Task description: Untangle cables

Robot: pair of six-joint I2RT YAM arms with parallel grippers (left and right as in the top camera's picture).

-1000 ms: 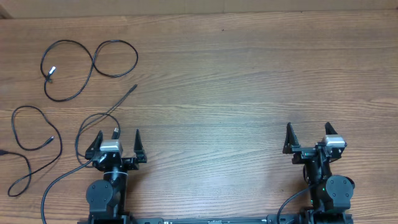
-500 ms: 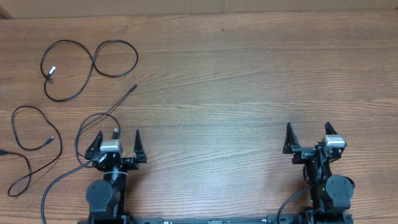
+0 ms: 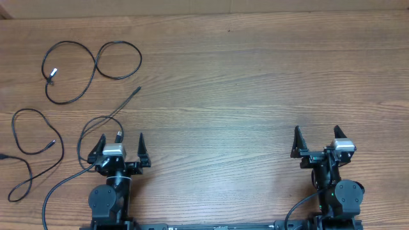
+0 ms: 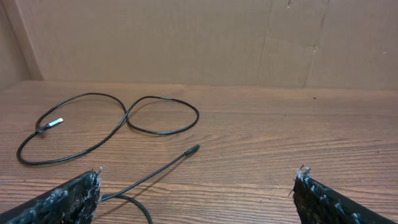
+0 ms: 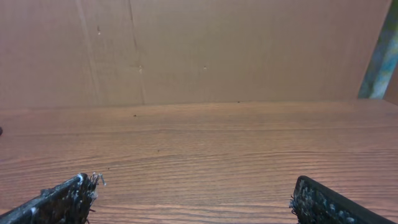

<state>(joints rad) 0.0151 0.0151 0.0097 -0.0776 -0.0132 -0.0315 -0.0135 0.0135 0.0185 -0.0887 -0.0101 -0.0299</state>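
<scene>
Both arms sit at the near edge of the table [image 3: 243, 96]. The left gripper [image 3: 121, 137] and right gripper [image 3: 316, 129] each have their fingers spread wide, holding nothing. The cables [image 3: 96, 64] lie apart from one another on the left side. The nearest cable [image 3: 128, 100] loops just beside the left gripper, its plug pointing toward the far edge. A second cable [image 3: 14, 128] snakes along the left edge. The farthest cable [image 4: 127, 115] makes a figure-eight in the far left corner, with a silver plug [image 3: 53, 73] showing.

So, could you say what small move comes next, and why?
Probably leave the open left gripper and right gripper parked: the thin black figure-eight cable, the far-left looped black cable and the black cable by the left gripper seem fully apart.
</scene>
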